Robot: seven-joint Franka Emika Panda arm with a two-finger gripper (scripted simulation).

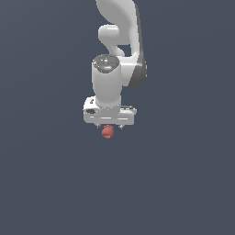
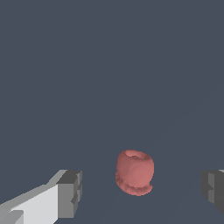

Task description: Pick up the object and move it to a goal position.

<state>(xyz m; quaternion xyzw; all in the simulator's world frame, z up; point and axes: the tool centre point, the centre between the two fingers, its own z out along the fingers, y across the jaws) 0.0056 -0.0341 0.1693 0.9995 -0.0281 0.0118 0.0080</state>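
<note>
The object [image 1: 107,132] is a small dull-red rounded lump, lying just under the white gripper body in the exterior view. In the wrist view the object [image 2: 134,172] shows a ring-like hollow at one end. My gripper [image 1: 109,126] hangs straight above it, pointing down. Only the short tips poke out below the hand there. Seen from the wrist, the gripper [image 2: 142,190] is open wide, with one grey fingertip [image 2: 70,192] on one side of the lump and the other at the frame's edge. Neither fingertip touches the object; clear gaps show on both sides.
A plain dark grey-blue surface [image 1: 183,183] fills both views around the arm. The white arm links [image 1: 121,41] rise behind the hand toward the exterior view's top edge.
</note>
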